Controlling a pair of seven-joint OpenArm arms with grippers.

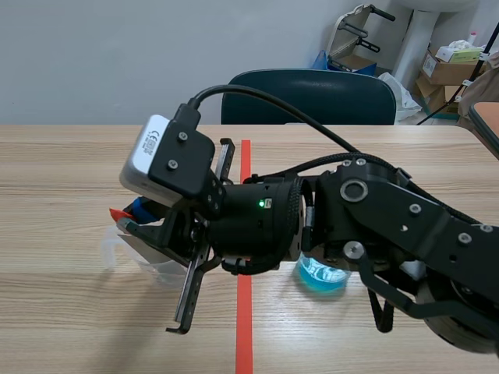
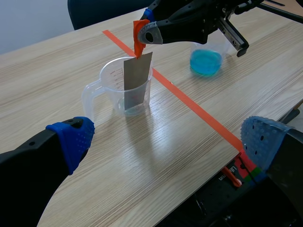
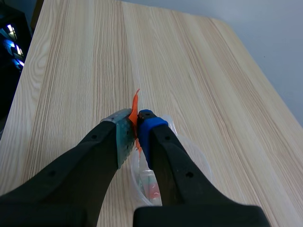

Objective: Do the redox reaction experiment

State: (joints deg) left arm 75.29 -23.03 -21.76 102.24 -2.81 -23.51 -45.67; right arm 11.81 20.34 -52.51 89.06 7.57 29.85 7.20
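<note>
A clear measuring cup [image 2: 111, 90] stands on the wooden table just left of the red tape line. A grey metal strip [image 2: 136, 80] hangs upright with its lower end inside the cup. My right gripper [image 2: 147, 28] is shut on the strip's orange tab [image 2: 139, 35], reaching across from the right. The right wrist view has the gripper [image 3: 137, 124] pinching the tab [image 3: 135, 106] above the cup [image 3: 199, 161]. A beaker of blue liquid [image 2: 206, 59] sits right of the line. My left gripper [image 2: 165, 137] is open, short of the cup, and holds nothing.
The right arm [image 1: 390, 226] covers much of the table's middle and partly hides the beaker [image 1: 321, 276] and the cup [image 1: 117, 253]. A dark chair [image 1: 312, 93] stands behind the table, with cardboard boxes [image 1: 448, 70] at the back right. The table's near edge lies close under the left gripper.
</note>
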